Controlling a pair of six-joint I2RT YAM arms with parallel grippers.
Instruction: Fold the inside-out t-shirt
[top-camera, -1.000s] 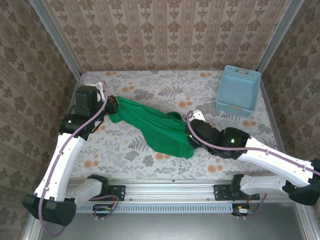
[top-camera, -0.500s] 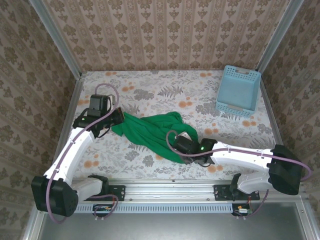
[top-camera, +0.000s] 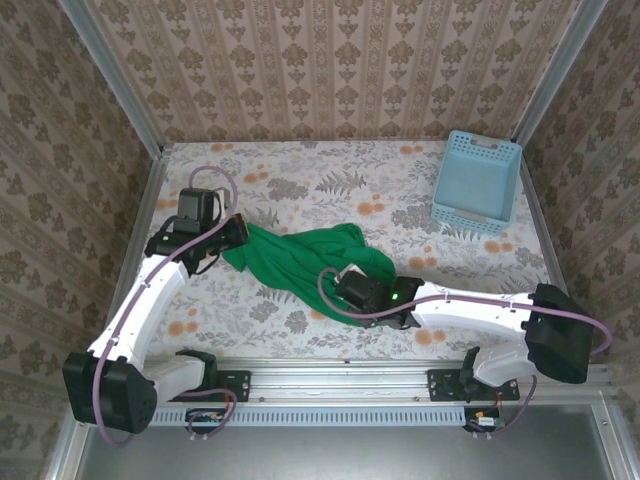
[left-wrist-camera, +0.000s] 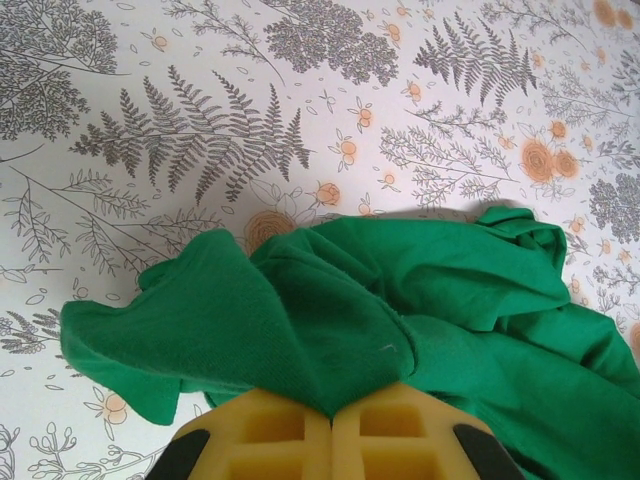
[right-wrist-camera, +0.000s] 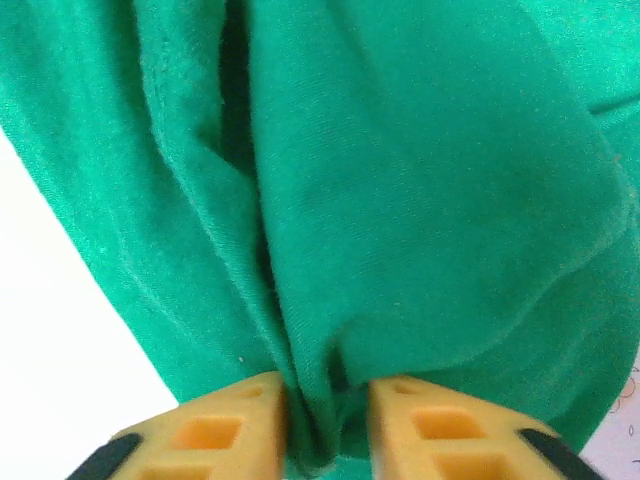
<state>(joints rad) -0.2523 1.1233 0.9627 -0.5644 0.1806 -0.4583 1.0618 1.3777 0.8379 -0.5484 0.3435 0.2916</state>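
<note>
Well left of the light blue plastic lattice basket (top-camera: 477, 182), the crumpled bright green cloth t-shirt (top-camera: 295, 262) is pinched by the closed left gripper (left-wrist-camera: 332, 418), the right gripper (right-wrist-camera: 327, 420) still closing on it, sleeves and collar lost in folds

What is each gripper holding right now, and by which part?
Only the left one holds the t-shirt: left gripper pinches a bunched edge at its left end; right gripper is closing on a fold at its near end. Hem or sleeve: cannot tell.

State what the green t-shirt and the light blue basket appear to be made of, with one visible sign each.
The bright green t-shirt: soft knit cloth, matte; it bunches and creases. The light blue lattice basket: likely rigid plastic, smooth; grid walls hold shape.
</note>
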